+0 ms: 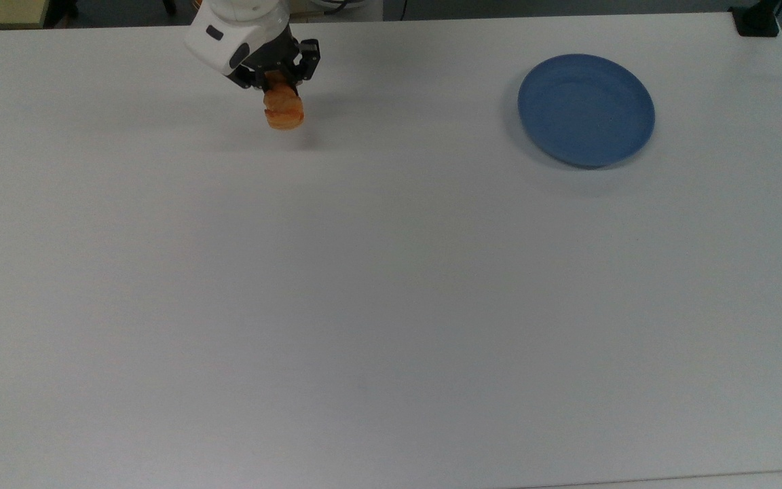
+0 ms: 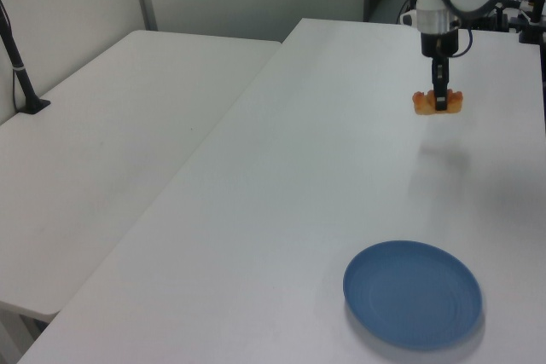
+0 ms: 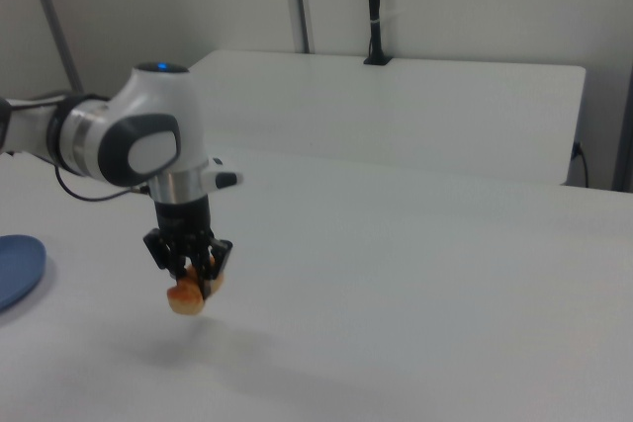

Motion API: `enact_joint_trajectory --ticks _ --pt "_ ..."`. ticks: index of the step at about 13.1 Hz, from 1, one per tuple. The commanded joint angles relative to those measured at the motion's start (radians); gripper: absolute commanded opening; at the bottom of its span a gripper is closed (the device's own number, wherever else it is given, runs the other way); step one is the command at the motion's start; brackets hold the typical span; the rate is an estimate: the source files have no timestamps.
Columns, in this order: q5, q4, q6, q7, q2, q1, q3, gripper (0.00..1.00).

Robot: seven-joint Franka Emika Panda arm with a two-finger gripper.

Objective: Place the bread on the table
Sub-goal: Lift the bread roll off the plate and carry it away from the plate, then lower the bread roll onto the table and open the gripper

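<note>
jaws clamped on bread (image 1: 284,112)

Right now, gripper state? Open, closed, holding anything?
Gripper: closed on the bread, holding it in the air above the table.

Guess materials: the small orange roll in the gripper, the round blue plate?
Small orange roll: looks like baked pastry or a foam replica; ridged, flaky crust, matte.
Round blue plate: probably plastic or melamine; even matte blue, faint concentric rings; ceramic not ruled out.

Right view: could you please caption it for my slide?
Claw holds the bread above the white table, blue plate nearby.
</note>
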Motion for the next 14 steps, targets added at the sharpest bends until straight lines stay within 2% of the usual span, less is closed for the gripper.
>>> enact_joint_trajectory --ticks 1,5,8,9,10,12,14 --pt "0.014 -0.081 0.142 -0.052 0.024 -0.019 0.0 0.38" --pt "0.014 -0.129 0.293 -0.05 0.087 -0.028 0.002 0.38" --pt "0.014 -0.141 0.315 -0.049 0.092 -0.028 0.002 0.41" --pt "0.014 -0.139 0.305 -0.043 0.09 -0.028 0.002 0.49" --pt "0.014 -0.139 0.3 -0.04 0.084 -0.028 0.002 0.69" --pt "0.015 -0.133 0.279 -0.032 0.078 -0.028 0.0 1.0" --pt "0.018 -0.112 0.217 -0.023 0.061 -0.022 0.002 1.0"
